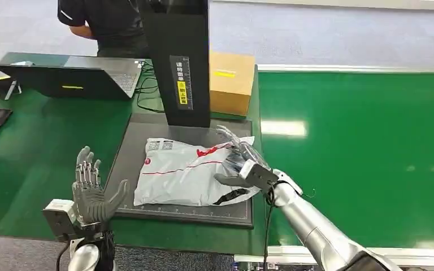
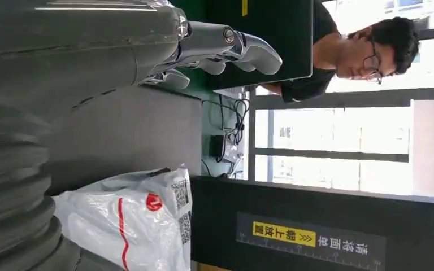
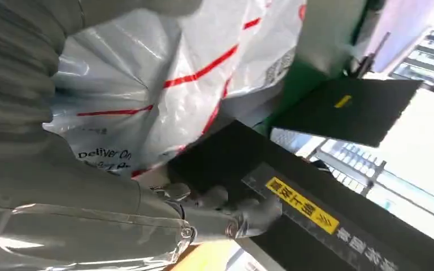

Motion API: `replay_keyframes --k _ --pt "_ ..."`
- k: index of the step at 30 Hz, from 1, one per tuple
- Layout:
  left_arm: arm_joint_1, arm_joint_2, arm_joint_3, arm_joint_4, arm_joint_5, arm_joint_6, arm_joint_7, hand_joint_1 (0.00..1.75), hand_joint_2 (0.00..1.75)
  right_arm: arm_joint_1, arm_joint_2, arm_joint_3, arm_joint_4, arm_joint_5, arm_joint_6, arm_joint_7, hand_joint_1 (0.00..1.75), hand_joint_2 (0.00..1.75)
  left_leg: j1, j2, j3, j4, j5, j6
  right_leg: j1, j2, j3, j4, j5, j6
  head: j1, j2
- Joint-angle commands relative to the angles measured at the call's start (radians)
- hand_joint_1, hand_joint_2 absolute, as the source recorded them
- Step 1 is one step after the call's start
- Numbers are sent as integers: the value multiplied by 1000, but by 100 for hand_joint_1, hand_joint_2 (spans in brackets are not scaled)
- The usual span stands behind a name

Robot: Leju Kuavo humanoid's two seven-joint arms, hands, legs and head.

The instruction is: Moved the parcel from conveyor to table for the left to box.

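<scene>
The green table point(image 1: 34, 147) carries a dark mat point(image 1: 130, 169), laptop point(image 1: 73, 76), cardboard box point(image 1: 231, 82) and black stand point(image 1: 181, 62).

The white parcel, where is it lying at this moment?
In the head view the white parcel lies on the dark mat before the black stand, with the right hand on its right edge.

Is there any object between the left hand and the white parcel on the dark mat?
Nothing visible does. The left hand hovers open beside the mat's left edge, and only bare mat lies between it and the parcel. The right hand rests on the parcel's far side.
</scene>
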Motion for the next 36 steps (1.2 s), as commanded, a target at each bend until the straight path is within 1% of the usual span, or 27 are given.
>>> replay_keyframes --k 1,3,4,5,13,16,21,22,23,24,26,28,31,32,33,34,35,36 --pt "-11 28 -25 43 2 2 -1 0 175 62 2 -185 -112 -231 237 -49 0 175 1 0 2 -2 1 -2 1 0 2 -1 0 -2 0 0" --pt "-2 26 -23 28 2 3 9 0 175 125 -24 -260 -255 -282 293 2 0 175 1 -2 1 -1 1 -2 1 -2 2 -1 0 -1 0 0" --pt "-1 26 -21 25 2 3 11 0 175 147 -28 -288 -298 -309 320 28 0 175 0 -3 0 -1 1 -1 0 -3 1 0 -1 -1 0 0" --pt "0 26 -20 25 1 3 12 0 175 152 -30 -294 -308 -309 323 35 0 175 1 -5 1 -1 1 -2 1 -5 2 -1 -1 -1 0 0" --pt "-2 26 -18 27 1 3 13 0 175 156 -23 -300 -306 -305 325 42 0 175 0 0 2 -2 1 -3 0 0 2 -1 0 -2 0 0" --pt "-2 26 -18 27 1 3 13 0 175 156 -23 -300 -306 -305 325 42 0 175 0 -1 0 -1 0 -2 0 -1 1 -1 0 -1 0 0" --pt "-2 26 -18 27 1 3 13 0 175 156 -23 -300 -306 -305 325 42 0 175 0 -1 1 -1 0 -2 0 -1 1 -1 0 -1 0 0" --pt "0 25 -16 24 1 3 13 0 175 161 -18 -317 -310 -313 329 27 0 175 0 0 1 -1 0 -2 1 0 1 -1 0 -1 0 0" --pt "4 25 -15 20 1 3 14 0 175 176 -24 -332 -336 -325 341 20 0 175 0 0 2 -1 0 -2 0 0 2 -1 0 -1 0 0" --pt "13 24 -11 9 1 0 18 0 175 212 -29 -363 -394 -353 360 22 0 175 0 -1 1 0 0 -1 0 -1 1 -1 0 -1 1 0" --pt "19 23 -4 2 -2 -11 25 0 175 271 -29 -425 -497 -359 349 20 0 175 0 -2 1 -1 0 -1 0 -2 1 -1 -1 -1 0 0" --pt "23 19 4 -13 -7 -16 25 0 175 323 -13 -499 -595 -334 312 47 0 175 1 -5 1 -1 0 -2 1 -5 3 -2 -2 -2 0 0" --pt "37 21 19 -24 -9 -15 26 0 175 341 17 -595 -674 -222 186 -11 0 175 0 -2 -1 0 0 -1 0 -2 0 0 -1 -1 0 0" --pt "38 21 23 -20 -9 -14 26 0 175 342 22 -612 -687 -211 166 -22 0 175 0 -2 -1 0 -1 -2 0 -2 0 0 -1 -1 0 0" --pt "35 18 32 -10 -10 -16 26 0 175 352 39 -663 -728 -182 104 -38 0 175 0 -1 0 0 -1 -2 0 -1 0 0 -1 -2 0 0" --pt "34 16 35 -8 -11 -18 25 0 175 360 46 -691 -750 -176 75 -36 0 175 0 -2 -2 0 0 -1 0 -2 -1 0 -1 -1 1 0" --pt "30 16 35 -7 -14 -23 22 0 175 369 63 -736 -773 -148 -1 -49 0 175 0 -2 -1 0 0 -2 0 -2 0 0 -1 -1 0 0" --pt "27 15 34 -7 -17 -26 20 0 175 380 65 -767 -788 -145 -23 -48 0 175 0 -3 -1 -1 0 -2 0 -3 0 0 -1 -2 1 0"
